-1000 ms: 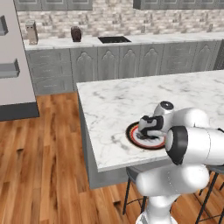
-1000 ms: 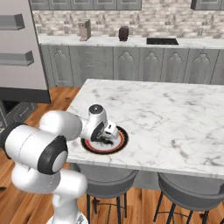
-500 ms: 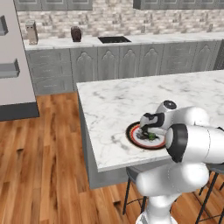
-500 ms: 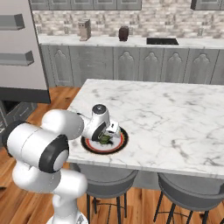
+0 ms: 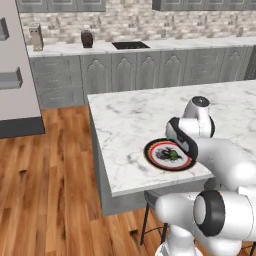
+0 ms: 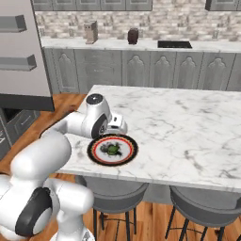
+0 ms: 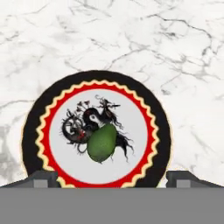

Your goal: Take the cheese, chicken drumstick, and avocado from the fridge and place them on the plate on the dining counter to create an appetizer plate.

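My gripper (image 7: 112, 177) hangs wide apart, holding nothing; the avocado (image 7: 102, 142) lies loose near six o'clock of the plate's (image 7: 30, 118) centre; any nudge could roll it off, I judge.

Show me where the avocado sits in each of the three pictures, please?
Left base view: avocado right of centre, on the plate, close to the white arm.
Right base view: avocado left of centre, in the middle of the plate.
Hand view: avocado centre, low, on the plate's dark pattern, between the open gripper tips.
Shared landmark: the black-rimmed plate on the marble counter.
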### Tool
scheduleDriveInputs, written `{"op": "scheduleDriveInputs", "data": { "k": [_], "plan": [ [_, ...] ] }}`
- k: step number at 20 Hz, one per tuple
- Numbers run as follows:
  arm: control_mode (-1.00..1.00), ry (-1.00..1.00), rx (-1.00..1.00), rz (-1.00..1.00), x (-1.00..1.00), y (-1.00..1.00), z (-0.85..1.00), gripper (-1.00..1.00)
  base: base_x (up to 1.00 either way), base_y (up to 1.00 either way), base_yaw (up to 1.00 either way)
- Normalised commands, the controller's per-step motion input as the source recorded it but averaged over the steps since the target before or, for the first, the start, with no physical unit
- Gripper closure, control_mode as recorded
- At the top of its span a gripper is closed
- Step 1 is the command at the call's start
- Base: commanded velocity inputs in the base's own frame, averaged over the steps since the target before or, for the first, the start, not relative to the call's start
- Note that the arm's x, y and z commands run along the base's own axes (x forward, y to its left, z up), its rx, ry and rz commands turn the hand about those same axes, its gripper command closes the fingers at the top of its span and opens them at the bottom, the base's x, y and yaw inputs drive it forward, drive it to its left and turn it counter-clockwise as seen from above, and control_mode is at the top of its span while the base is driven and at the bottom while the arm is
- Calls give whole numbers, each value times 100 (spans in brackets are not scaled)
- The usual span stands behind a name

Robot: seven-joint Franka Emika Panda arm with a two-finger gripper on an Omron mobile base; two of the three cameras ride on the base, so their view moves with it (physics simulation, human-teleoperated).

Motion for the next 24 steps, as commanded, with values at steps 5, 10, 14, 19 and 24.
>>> {"op": "scheduleDriveInputs", "data": {
  "k": [5,10,14,19,24],
  "plan": [
    [-100,0,-10,3,-74,6,90,-100,0,0,0],
    [-100,-4,2,0,-69,33,62,-100,0,0,0],
    [-100,-14,11,0,-70,38,24,-100,0,0,0],
    [-100,-30,13,0,-85,9,2,-100,0,0,0],
    [-100,-29,10,0,-70,0,47,-100,0,0,0]
  ]
}}
